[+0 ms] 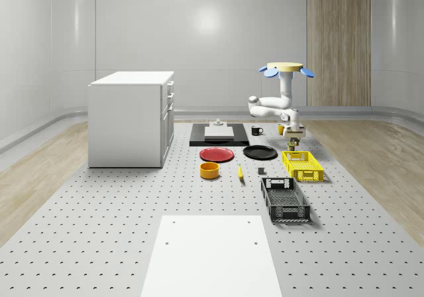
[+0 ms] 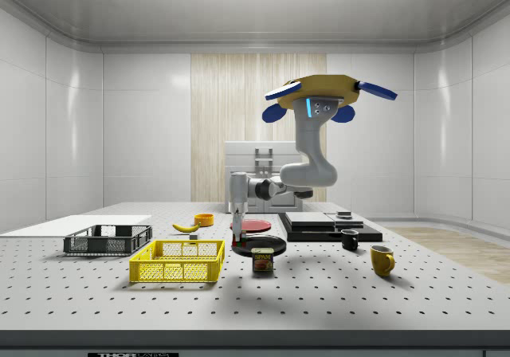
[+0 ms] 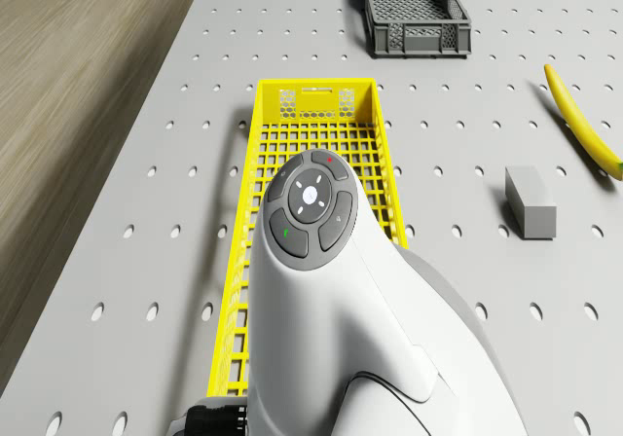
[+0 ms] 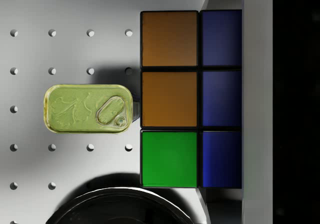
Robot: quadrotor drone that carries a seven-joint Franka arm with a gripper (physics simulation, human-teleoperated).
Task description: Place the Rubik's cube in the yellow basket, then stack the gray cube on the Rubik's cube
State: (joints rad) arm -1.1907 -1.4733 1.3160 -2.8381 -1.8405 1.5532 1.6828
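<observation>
The drone (image 2: 323,94) is hovering above the counter (image 1: 99,231), beside the far end of the yellow basket (image 1: 302,165), with its arm bent down toward the counter. The tool (image 1: 294,136) is hanging in the air just past the basket's far end, and it is clenched on the Rubik's cube (image 4: 192,99): in the wrist view the cube is sitting hard against the camera, with the counter well below it, so it is being carried rather than resting on anything. Off to one side of the cube a tin can (image 4: 90,108) is lying on the counter, and the rim of a black plate (image 4: 117,209) is curving just beside it.

The cube is being held high, probably so it clears the can and the basket's wall on the way over. The basket is standing empty, as the drone view shows through its grid floor (image 3: 321,154). The gray cube (image 3: 531,200) is waiting on the counter near a banana (image 3: 584,125), apart from the basket, for the second step. A black crate (image 1: 285,199) is lying nearer the whole-scene view's front. The carry into the basket seems to be the step in hand; the drop is not yet done.
</observation>
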